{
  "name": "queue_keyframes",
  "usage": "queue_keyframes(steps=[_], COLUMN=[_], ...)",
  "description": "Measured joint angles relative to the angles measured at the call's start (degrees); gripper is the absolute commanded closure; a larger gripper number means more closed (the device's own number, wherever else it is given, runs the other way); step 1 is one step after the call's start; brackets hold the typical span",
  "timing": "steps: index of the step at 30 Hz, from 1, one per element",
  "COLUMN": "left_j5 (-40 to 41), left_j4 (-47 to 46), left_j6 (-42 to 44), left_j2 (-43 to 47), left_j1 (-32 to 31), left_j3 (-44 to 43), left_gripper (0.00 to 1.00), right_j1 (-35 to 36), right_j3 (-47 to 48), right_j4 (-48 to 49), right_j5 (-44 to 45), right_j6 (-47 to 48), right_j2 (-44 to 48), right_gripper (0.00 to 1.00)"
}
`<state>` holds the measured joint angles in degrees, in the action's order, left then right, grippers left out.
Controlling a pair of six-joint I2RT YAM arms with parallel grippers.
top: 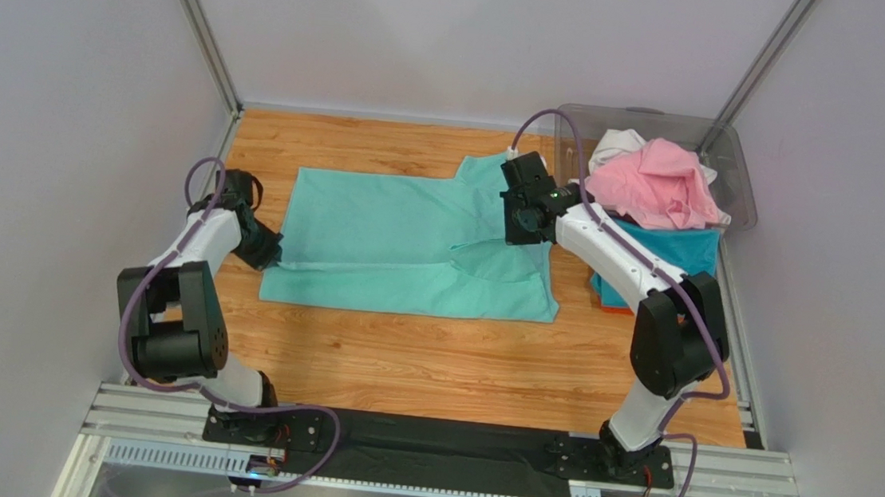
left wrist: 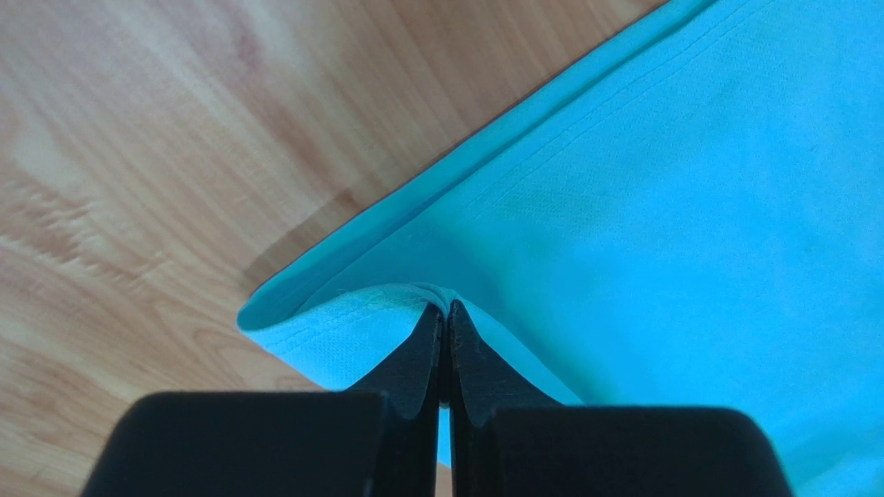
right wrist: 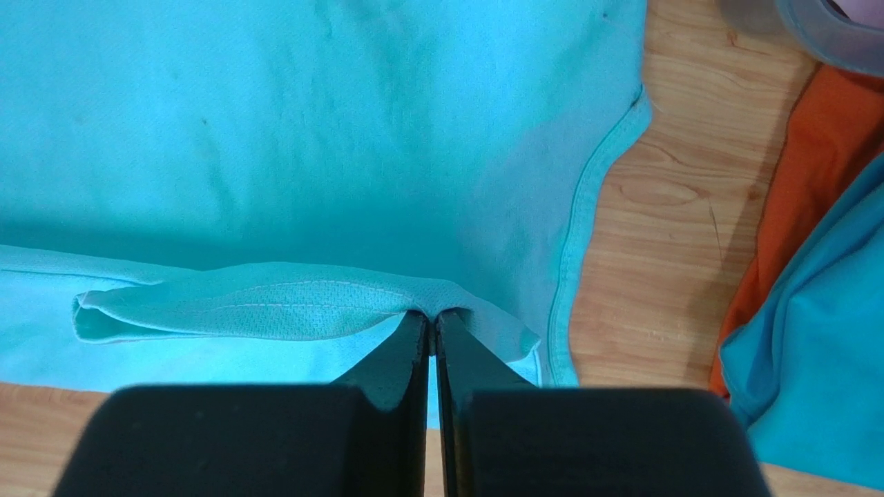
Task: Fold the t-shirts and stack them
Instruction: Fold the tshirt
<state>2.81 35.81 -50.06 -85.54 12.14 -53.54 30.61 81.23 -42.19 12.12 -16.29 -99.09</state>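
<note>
The mint green t-shirt [top: 394,238] lies spread on the wooden table. My left gripper [top: 265,254] is shut on its left hem edge, which is lifted into a fold [left wrist: 342,311]. My right gripper [top: 518,226] is shut on a folded sleeve edge of the same shirt [right wrist: 259,302] near its right side. A pink t-shirt [top: 658,181] and a white one [top: 616,142] lie in the bin. A teal blue t-shirt [top: 676,247] lies over an orange one [right wrist: 804,176] at the right.
A clear grey plastic bin [top: 742,179] stands at the back right corner. Metal frame posts [top: 196,23] rise at the back corners, with white walls all round. Bare wood [top: 438,356] shows in front of the shirt.
</note>
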Motion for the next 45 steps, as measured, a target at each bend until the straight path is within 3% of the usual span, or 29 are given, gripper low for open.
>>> queue_keyframes(steps=[2,3,5,6,8,9,12,21,31,37,45], left_j5=[-0.2,-0.2,-0.4,-0.5,-0.6,-0.8,-1.2,-2.6,-4.8,-4.1,-2.4], left_j4=[-0.9,-1.2,-1.5,-1.6,-1.3,-1.2,-0.5,0.0,0.0,-1.4,-2.7], left_j6=[0.4,0.6,1.3,1.7,1.9,2.1,2.0,4.5,7.9,8.5,8.6], left_j2=[-2.3,-3.6,-6.3,-7.4,-8.5,-8.6,-7.7,-0.2,-13.0,-11.1,-2.2], left_j1=[0.0,0.0,0.0,0.0,0.0,0.0,0.0,-5.3,-8.5,-8.4,-8.4], left_j3=[-1.4,-2.1,-4.0,-4.8,-6.1,-6.5,-7.8,-7.7,-7.0,-4.8,4.9], left_gripper=[0.87,0.71,0.51,0.31,0.05,0.00,0.00,0.00,0.00,0.00,0.00], right_j1=[-0.7,-1.0,-1.6,-2.0,-2.4,-2.6,-2.7,1.5,2.6,3.0,8.0], right_j3=[1.3,2.1,3.9,5.1,6.8,7.4,8.0,-3.0,-9.4,-15.5,-25.7], right_j4=[0.4,0.4,0.9,1.0,0.9,0.7,0.1,2.0,5.2,7.7,12.4], right_j5=[-0.1,-0.1,-0.1,0.0,0.1,0.1,0.2,-3.4,-5.0,-4.7,-2.5], right_j6=[0.3,0.4,0.7,0.7,0.9,0.9,0.5,-2.4,-4.4,-5.9,-9.4], right_j2=[-2.2,-3.5,-6.2,-7.9,-10.0,-10.6,-10.6,-0.7,-4.0,-5.0,2.9], right_gripper=[0.98,0.90,0.78,0.49,0.29,0.22,0.00,0.00,0.00,0.00,0.00])
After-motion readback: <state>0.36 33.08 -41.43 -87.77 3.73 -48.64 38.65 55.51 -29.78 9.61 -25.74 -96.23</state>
